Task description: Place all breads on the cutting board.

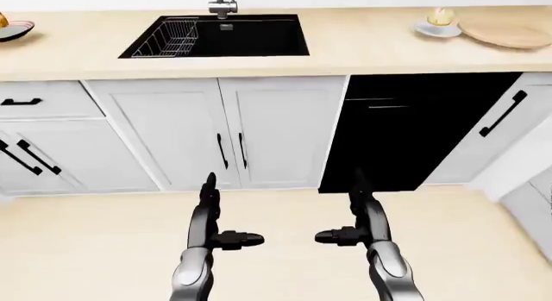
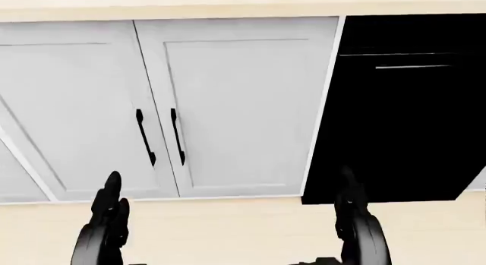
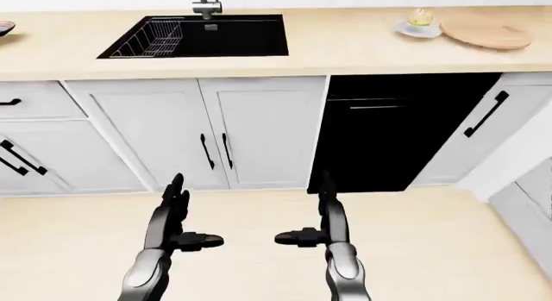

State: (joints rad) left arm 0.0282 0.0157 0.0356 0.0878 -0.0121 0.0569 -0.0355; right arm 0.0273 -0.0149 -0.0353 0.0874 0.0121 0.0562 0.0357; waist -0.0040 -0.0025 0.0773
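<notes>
Eye views look down at counter point(image 1: 362, 49), nearly same; head view closer on cabinet doors point(image 2: 235, 105).

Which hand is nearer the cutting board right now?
Right. The right hand hangs open low in the left-eye view, well below and left of the cutting board at the counter's top right. The left hand is open too, farther left still.

A pale wooden counter point(image 1: 345, 49) is running across the top of the left-eye view, with a black sink point(image 1: 220, 36) set into it near its far edge, a wire rack point(image 1: 171, 39) lying in the sink's left half and a faucet point(image 1: 222, 3) standing just behind. White cabinet doors point(image 1: 228, 129) with black handles are hanging below the counter's near edge, and a black appliance front point(image 1: 406, 133) is sitting to their right. A light wooden floor point(image 1: 276, 217) is spreading out beneath, evenly lit.
</notes>
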